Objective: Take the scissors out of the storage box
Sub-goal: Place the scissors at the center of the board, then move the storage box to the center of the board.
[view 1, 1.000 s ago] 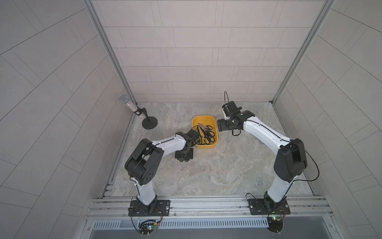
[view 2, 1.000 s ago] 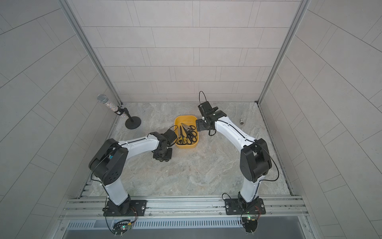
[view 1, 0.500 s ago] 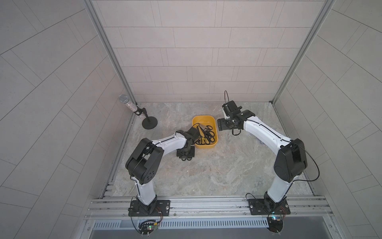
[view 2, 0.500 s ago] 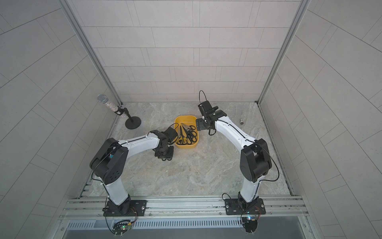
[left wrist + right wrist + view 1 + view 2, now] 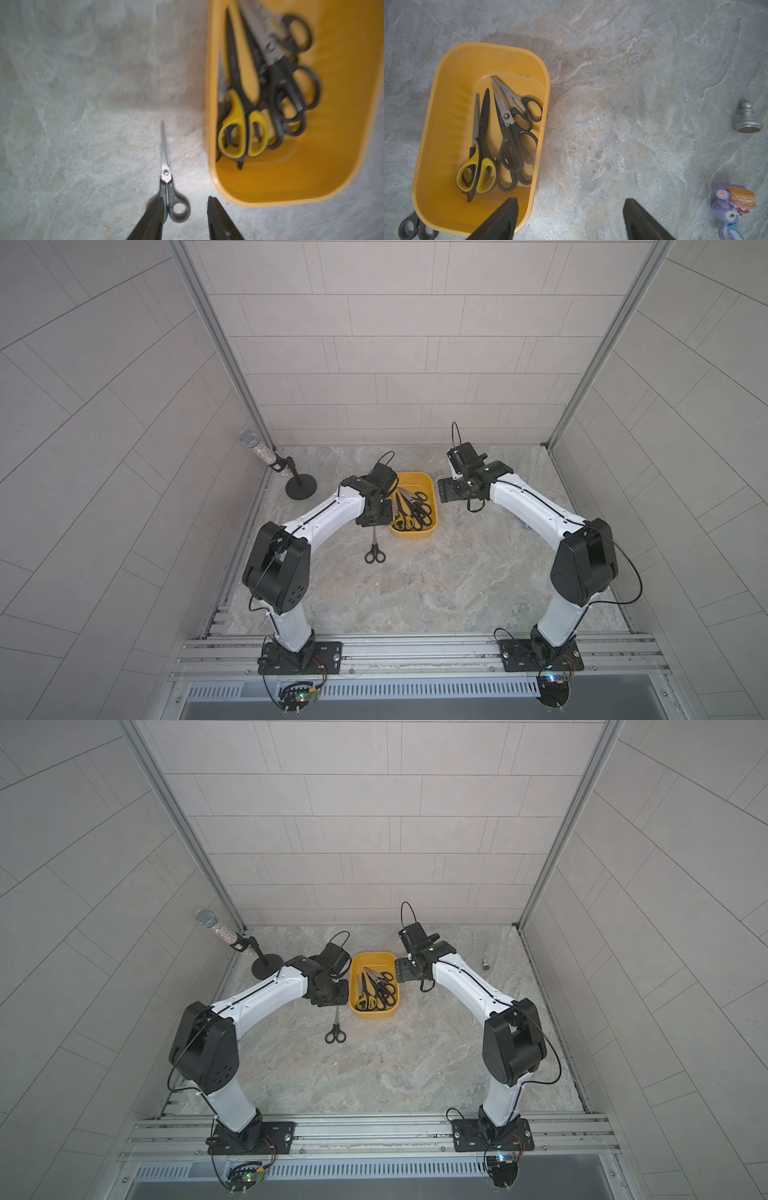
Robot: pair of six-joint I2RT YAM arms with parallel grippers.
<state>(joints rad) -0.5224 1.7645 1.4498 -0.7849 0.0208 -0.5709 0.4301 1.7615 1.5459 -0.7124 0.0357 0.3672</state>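
The left hand (image 5: pixel 185 199) is hovering spread over small scissors (image 5: pixel 165 166) lying on the counter (image 5: pixel 457 572) beside the box (image 5: pixel 413 533). The other scissors (image 5: pixel 508 133) are lying inside. The right hand (image 5: pixel 570 200) is hovering spread nearby.

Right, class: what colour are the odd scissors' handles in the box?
Yellow and black handles, clearest in the right wrist view.

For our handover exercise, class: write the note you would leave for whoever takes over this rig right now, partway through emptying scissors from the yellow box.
Left gripper: open, empty, above the small black-handled scissors.
Right gripper: open, empty, at the edge of the storage box.
Done: that small pair lies on the table beside the box.
Left: the remaining scissors, including the yellow-handled pair, lie piled in the box.
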